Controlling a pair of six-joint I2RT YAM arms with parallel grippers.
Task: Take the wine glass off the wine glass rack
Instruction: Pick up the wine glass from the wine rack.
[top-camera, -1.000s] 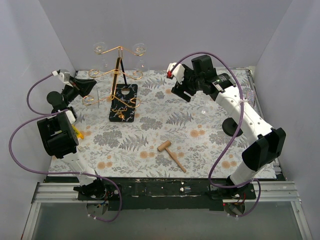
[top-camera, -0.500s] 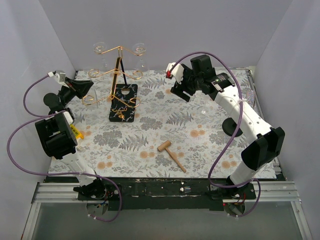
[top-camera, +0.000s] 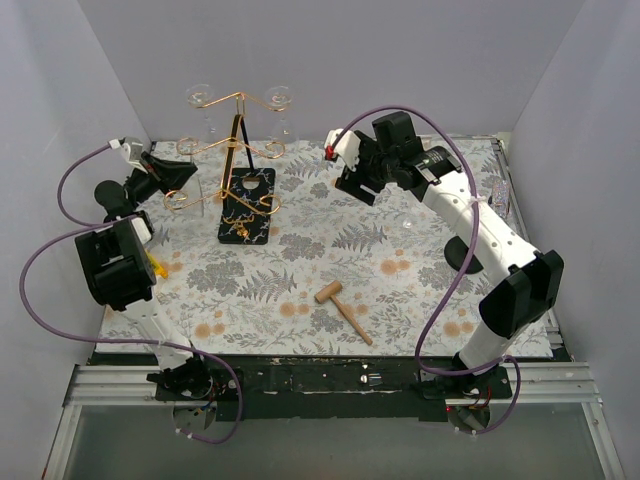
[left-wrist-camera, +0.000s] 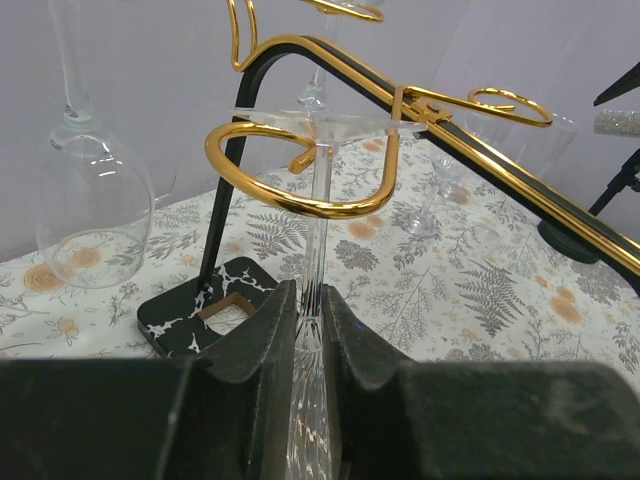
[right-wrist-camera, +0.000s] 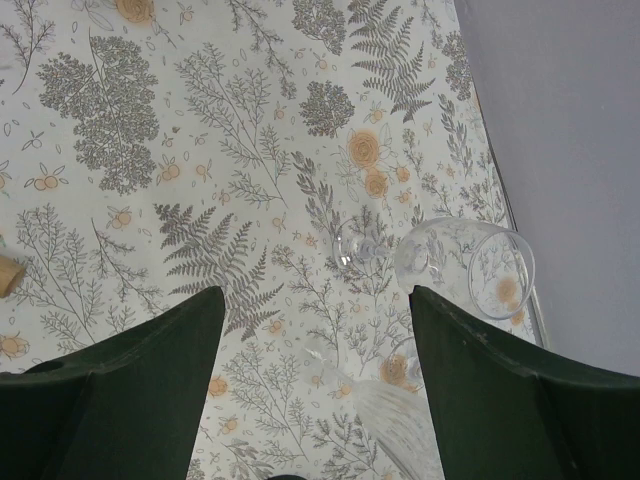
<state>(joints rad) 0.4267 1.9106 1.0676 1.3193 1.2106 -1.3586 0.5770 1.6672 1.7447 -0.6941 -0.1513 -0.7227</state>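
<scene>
**Left fingers clamped on the stem: ease the foot out of the gold loop**

Your left gripper is closed on the stem of the wine glass, which hangs upside down from the rack. Just past your fingertips the stem rises to the flat, clear foot, which rests across a loop of gold wire. Below your fingers the glass broadens into its bowl.

Expect the glass to be light, stiff and brittle, with a smooth surface that may slip. The stem is the right place to hold it, and you are already there. Hold firmly without squeezing harder, and avoid any twist, since a thin stem would likely snap before it bends. The foot probably has to slide out through the open end of the loop, so pull along the wire rather than straight down.

The rack is thin gold wire with curled ends, on a black bar edged in gold and a black marbled base. It looks light enough to tip if the foot snags. A second glass hangs near, to the left of your fingers.

Your right gripper has its fingers wide apart and holds nothing, above the fern-printed cloth. A loose glass stands upright just beyond one fingertip.
</scene>
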